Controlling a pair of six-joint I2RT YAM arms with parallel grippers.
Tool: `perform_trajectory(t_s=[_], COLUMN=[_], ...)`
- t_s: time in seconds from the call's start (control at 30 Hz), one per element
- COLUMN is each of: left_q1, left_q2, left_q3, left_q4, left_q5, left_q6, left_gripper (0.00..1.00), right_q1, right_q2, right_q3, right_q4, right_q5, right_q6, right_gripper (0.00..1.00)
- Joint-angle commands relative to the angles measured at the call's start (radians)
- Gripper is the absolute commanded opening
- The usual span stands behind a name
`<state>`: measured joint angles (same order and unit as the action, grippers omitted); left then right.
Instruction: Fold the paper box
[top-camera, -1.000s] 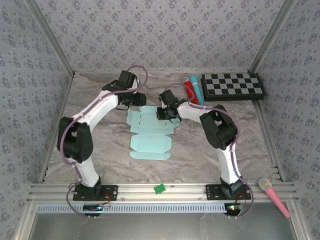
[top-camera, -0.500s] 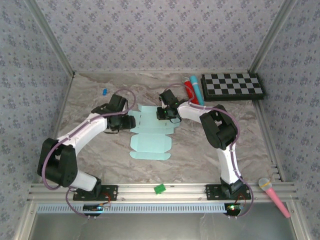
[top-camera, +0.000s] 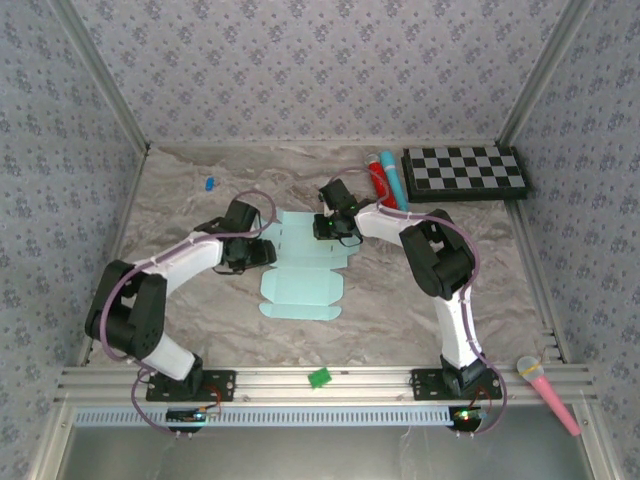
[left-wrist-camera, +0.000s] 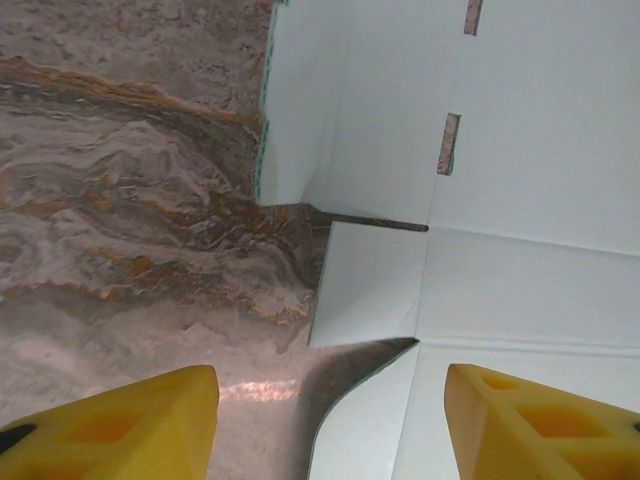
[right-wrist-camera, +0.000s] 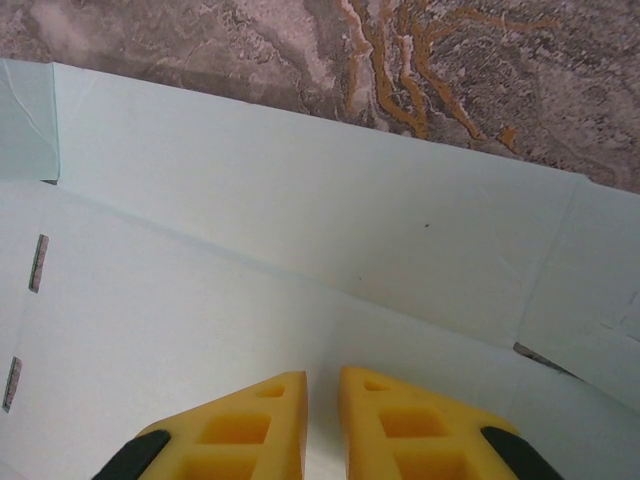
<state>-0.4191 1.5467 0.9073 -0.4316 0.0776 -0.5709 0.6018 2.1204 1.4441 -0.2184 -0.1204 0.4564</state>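
My left hand (top-camera: 268, 252) hangs open at the left edge of the flat paper box (top-camera: 300, 268); my right hand (top-camera: 335, 232), nearly closed, seems to pin its far panel.

Pale aqua paper box (top-camera: 300, 288), an unfolded die-cut sheet, flat on the table (top-camera: 400, 330)

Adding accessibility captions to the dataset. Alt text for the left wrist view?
A pale aqua paper box, unfolded and flat, lies on a marbled brown table across the right side of the frame, with narrow slots and a side flap at its left edge. The left gripper is open over that edge, one yellow fingertip in each bottom corner.
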Motion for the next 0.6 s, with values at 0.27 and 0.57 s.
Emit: perform_trajectory(t_s=[0.27, 0.57], left_q1=[0.002, 0.001], left_q2=[0.084, 0.092], left_q3=[0.023, 0.037], left_q4=[0.089, 0.112], left_q5=[0.031, 0.068], left_q6=[-0.018, -0.016], left_gripper=[0.57, 0.52], right_q1=[0.000, 0.001], right_q2=[0.006, 0.007], right_q3=[-0.023, -0.021], right_q4=[-0.050, -0.053], right_q5=[-0.004, -0.006], right_q6=[0.020, 0.020], right_gripper=[0.19, 0.19])
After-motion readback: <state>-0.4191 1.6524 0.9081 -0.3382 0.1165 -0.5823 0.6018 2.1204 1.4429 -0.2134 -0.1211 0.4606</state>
